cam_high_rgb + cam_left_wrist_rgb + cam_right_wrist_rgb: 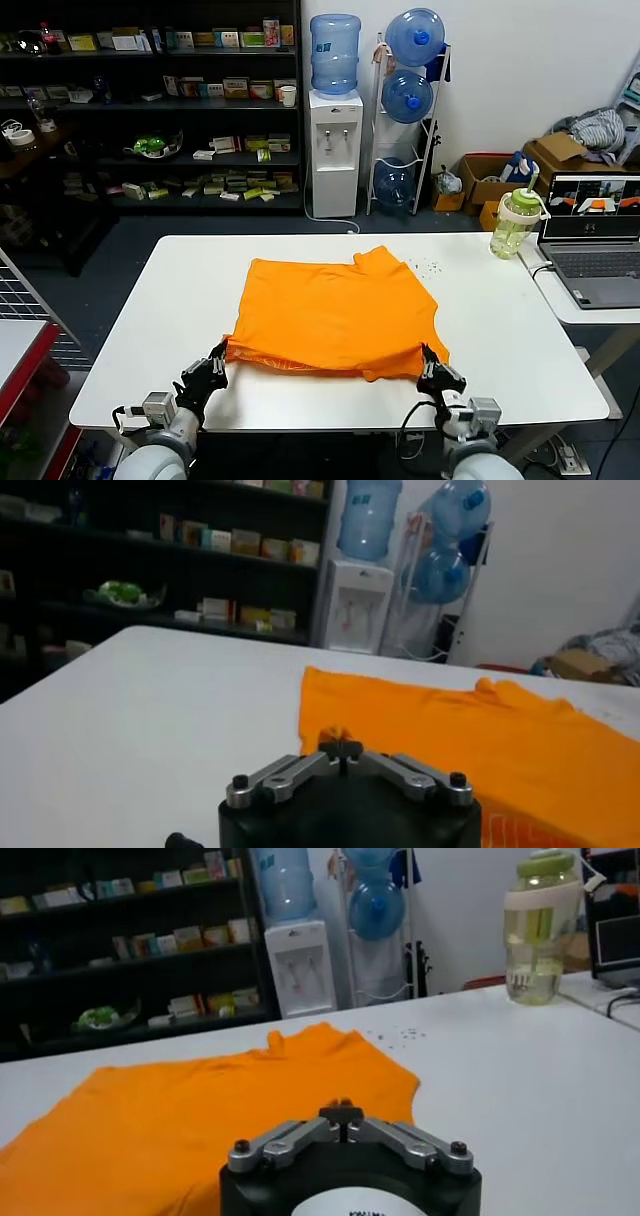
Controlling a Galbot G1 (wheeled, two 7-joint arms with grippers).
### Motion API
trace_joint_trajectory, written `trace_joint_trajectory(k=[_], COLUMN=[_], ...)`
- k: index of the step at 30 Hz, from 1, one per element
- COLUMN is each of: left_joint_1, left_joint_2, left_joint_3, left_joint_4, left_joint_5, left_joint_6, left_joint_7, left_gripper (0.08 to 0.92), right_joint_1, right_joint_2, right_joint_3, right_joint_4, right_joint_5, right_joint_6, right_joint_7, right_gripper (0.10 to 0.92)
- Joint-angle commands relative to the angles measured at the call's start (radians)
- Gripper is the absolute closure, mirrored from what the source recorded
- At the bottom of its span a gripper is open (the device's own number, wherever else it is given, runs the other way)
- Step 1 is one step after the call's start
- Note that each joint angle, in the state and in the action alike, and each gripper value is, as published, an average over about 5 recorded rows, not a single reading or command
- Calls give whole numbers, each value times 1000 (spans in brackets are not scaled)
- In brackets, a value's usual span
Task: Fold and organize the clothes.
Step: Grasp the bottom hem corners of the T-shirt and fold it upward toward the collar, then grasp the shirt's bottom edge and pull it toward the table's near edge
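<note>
The orange T-shirt (335,315) lies spread across the middle of the white bench (520,340), already doubled over, with its near edge facing the robot and a small flap of fabric sticking up at the far edge. Down at the near left corner of the shirt, the left gripper (216,362) sits low on the bench, jaws clenched together right at the corner of the cloth; from the head view it looks pinched on that corner, and the left wrist view (341,748) shows the closed tips meeting on the orange edge, with the cloth held between them. Over on the other side, the right gripper (433,365) mirrors it at the near right corner, jaws likewise clenched and touching the hem. In the right wrist view (341,1110) the closed tips sit over the orange fabric, which stretches away towards the far side of the bench.

A green-lidded drink bottle (514,222) stands upright at the far right corner of the bench, well apart from the shirt. Just beside it, on a separate side table, an open laptop (592,238) faces the robot. Behind the bench stand a water dispenser (333,140) and dark shelves (150,100) full of boxes.
</note>
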Motion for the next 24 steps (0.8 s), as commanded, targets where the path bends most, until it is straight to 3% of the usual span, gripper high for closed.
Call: trace_joint_trajectory(k=[1, 11, 18, 24], left_joint_1=[-195, -201, -149, -47], left_joint_2=[-5, -10, 8, 38], left_joint_3=[85, 90, 47, 15], left_joint_4=[157, 169, 134, 27], left_joint_5=[33, 63, 102, 6], left_joint_6=[0, 61, 100, 114], left_joint_7=[-25, -61, -87, -62], left_gripper=[910, 894, 715, 541], right_joint_1=[207, 254, 201, 72], right_joint_2=[-8, 4, -20, -93], right_joint_3=[-70, -114, -64, 12], right_joint_4=[-137, -204, -190, -124], right_joint_5=[53, 47, 0, -18], right_joint_6=[-6, -22, 5, 10], right_joint_7=[26, 11, -16, -44], right_gripper=[901, 868, 675, 502])
